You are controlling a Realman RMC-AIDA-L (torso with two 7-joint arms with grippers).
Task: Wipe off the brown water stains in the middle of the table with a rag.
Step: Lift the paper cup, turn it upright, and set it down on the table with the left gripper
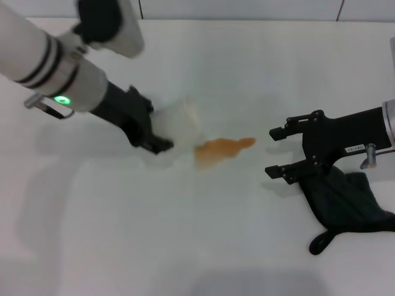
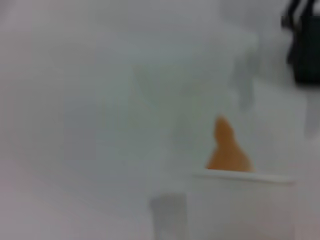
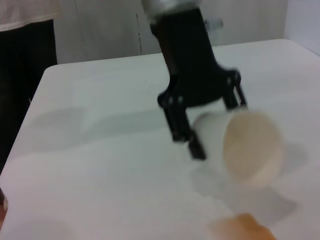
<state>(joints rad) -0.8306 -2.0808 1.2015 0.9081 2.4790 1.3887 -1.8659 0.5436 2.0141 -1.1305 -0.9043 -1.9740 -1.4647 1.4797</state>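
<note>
White table (image 1: 247,74) carries the brown water stains (image 1: 221,150); the rag (image 1: 345,203) lies at 4 o'clock beneath the spread right gripper (image 1: 278,151). Left gripper (image 1: 162,139) is closing around a tipped white cup (image 1: 182,123).

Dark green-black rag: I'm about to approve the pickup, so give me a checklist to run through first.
1. Soft dark green-black rag lies on the white tabletop, not yet grasped: ok.
2. Right gripper open, above the rag's edge: ok.
3. Orange-brown liquid stain unwiped, uncovered: ok.
4. White cup tilted at the left gripper beside the stain: not ok.
5. Left fingers' hold on the cup: cannot tell.
</note>
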